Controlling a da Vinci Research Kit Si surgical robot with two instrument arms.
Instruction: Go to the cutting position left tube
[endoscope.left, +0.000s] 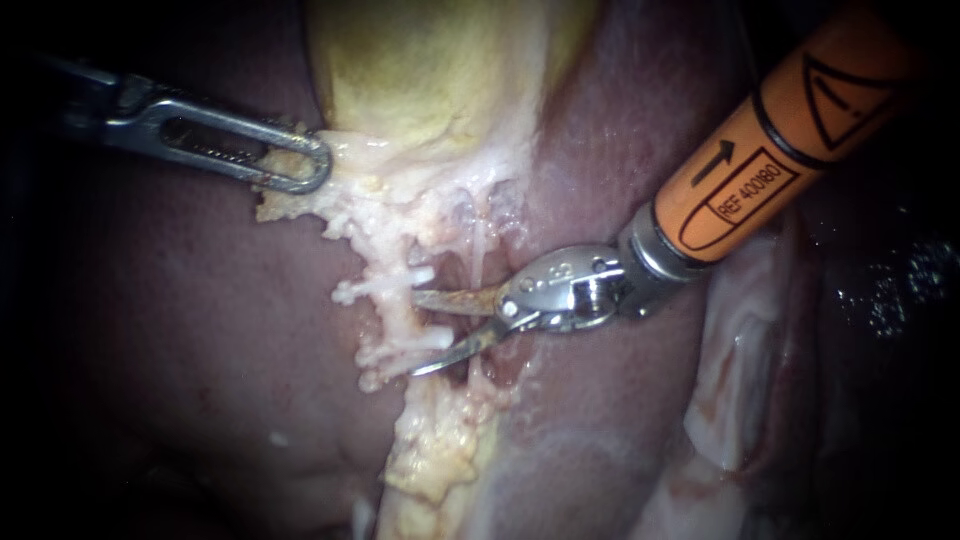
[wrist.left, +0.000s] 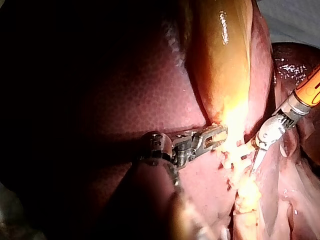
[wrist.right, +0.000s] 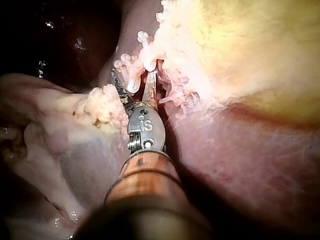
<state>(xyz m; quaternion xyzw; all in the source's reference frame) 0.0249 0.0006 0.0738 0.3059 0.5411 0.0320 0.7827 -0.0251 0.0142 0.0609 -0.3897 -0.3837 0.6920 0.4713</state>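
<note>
**Endoscope:** your right instrument's end effector is holding its blades apart, the left tube running crosswise just beyond their tips. **Left wrist:** your left instrument's end effector is clamping pale tissue beside the gallbladder. **Right wrist:** the tube is lying directly ahead.

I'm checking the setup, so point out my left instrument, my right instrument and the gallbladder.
Left instrument (endoscope.left: 318, 165): endoscope view, at its tip.
Right instrument (endoscope.left: 414, 333): endoscope view, midway between its open blades.
Gallbladder (endoscope.left: 420, 60): endoscope view, on its yellow wall.
</note>
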